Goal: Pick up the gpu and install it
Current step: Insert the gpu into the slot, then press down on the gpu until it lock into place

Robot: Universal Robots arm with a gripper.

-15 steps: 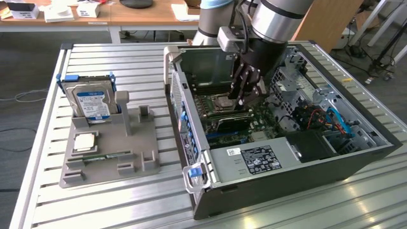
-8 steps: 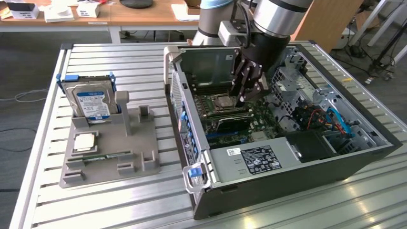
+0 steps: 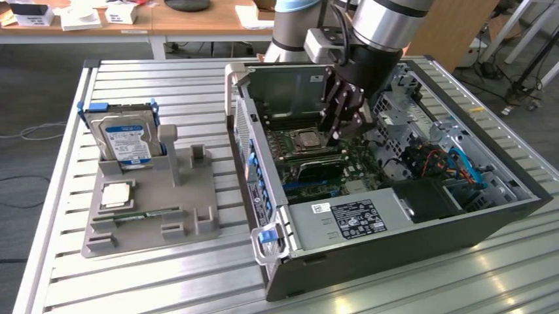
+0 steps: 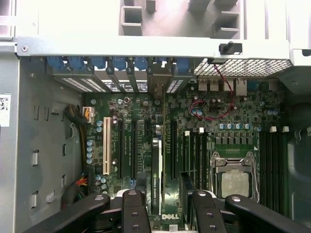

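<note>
Thin green circuit-board gpu w/ black cooler edge-on, black two-finger gripper was open around it, card upright at slots of green motherboard, inside open black pc case.

Btm of gpu hidden behind fingers.
</note>
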